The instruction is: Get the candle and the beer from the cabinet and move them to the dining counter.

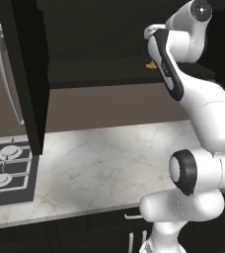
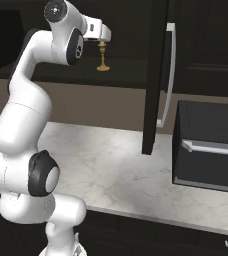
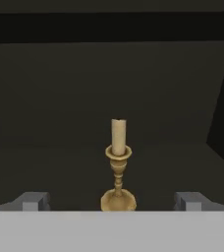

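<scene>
One slim tan-gold candlestick with flared base [image 3: 118, 170] upright mid-frame inside dark matte open cabinet [image 3: 109, 83], wide-spread, empty gripper [image 3: 111, 202] flanking it.

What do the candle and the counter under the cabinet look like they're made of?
Candle: holder looks like polished brass, gold-toned with a turned stem; the pale stick on top looks like wax. Counter: looks like marble, grey-white with darker veins and a soft sheen, though stone-look laminate is possible.

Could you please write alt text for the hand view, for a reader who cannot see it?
A slim tan-gold candle stands upright on the dark shelf inside the cabinet, centred straight ahead of the open gripper. Its two grey fingers sit wide apart at the bottom, either side of the candle's flared base, not touching it.
</scene>
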{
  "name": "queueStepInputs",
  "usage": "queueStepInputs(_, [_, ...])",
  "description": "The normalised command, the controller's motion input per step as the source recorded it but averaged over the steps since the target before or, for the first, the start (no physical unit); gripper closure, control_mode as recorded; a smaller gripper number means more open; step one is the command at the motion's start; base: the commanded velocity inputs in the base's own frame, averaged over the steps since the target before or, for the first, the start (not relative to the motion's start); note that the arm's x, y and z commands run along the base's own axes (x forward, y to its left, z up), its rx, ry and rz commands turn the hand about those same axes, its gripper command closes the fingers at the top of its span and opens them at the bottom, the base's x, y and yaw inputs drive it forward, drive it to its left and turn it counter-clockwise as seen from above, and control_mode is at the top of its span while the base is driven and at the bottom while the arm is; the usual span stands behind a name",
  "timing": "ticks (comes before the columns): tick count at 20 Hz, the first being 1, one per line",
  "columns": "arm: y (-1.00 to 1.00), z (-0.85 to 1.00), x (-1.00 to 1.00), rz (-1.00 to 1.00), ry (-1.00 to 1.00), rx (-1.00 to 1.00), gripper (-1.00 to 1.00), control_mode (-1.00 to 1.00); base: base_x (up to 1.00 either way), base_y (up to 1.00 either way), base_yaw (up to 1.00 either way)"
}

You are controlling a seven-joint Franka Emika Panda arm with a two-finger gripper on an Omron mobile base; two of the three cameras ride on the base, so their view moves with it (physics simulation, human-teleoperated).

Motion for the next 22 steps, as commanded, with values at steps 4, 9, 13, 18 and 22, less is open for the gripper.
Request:
queueStepInputs(4, [0.0, 0.0, 0.24, 0.0, 0.0, 0.0, -1.0, -1.0, 0.0, 0.0, 0.0])
queueStepInputs(9, [0.0, 0.0, 0.23, 0.0, 0.0, 0.0, -1.0, -1.0, 0.0, 0.0, 0.0])
queueStepInputs(13, [0.0, 0.0, 0.27, 0.0, -0.01, 0.0, -1.0, -1.0, 0.0, 0.0, 0.0])
queueStepInputs(18, [0.0, -0.08, 0.09, 0.0, -0.15, 0.0, -1.0, -1.0, 0.0, 0.0, 0.0])
queueStepInputs(22, [-0.04, -0.13, 0.03, 0.0, -0.19, 0.0, -1.0, -1.0, 0.0, 0.0, 0.0])
